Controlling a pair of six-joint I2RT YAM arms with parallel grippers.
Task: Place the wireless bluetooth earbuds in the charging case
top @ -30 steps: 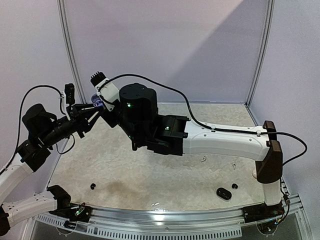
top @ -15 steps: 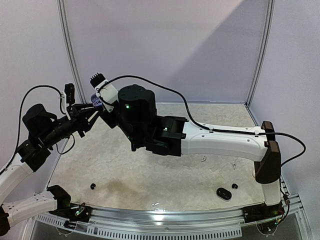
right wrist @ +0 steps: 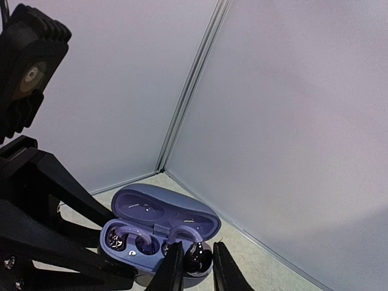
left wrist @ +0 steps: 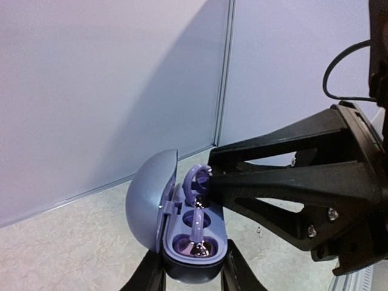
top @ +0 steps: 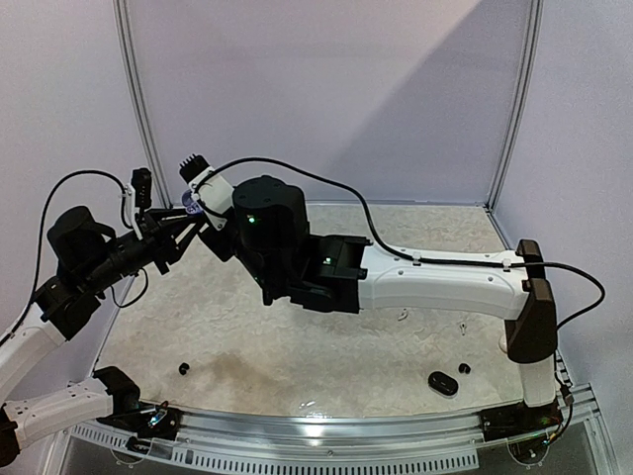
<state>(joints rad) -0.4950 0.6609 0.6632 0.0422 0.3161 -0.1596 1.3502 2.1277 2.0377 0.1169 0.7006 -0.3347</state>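
The charging case (left wrist: 176, 227) is up in the air above the far left part of the worktop (top: 297, 346), open, at the spot where the two arms meet. The right arm (top: 445, 282), white with a black wrist, stretches from its base at the near right across the worktop to that spot. The left arm (top: 74, 247) comes up from the near left and points its wrist toward it. The left pincer (left wrist: 193, 279) is closed on the lower half of the case, with one of its fingers (left wrist: 150, 274) on each side of the dark shell. The lid (left wrist: 148, 203), grey-blue outside, stands swung back on its hinge, and the purple inside with its two wells faces the right wrist. The right pincer (right wrist: 197, 265) comes in from the open side, its fingers (right wrist: 174, 267) opening around an earbud (right wrist: 197, 254) — a shiny dark bud with a purple ear hook — at the mouth of one well; whether it is fully seated I cannot tell. The other earbud (right wrist: 121, 237) lies in the neighbouring well, its hook arched over it. On the worktop near the right front lies a black oval object (top: 442, 383) with a small black bit (top: 464, 368) just beside it. Another black bit (top: 184, 369) lies well apart near the left front — both bits are too small to identify.
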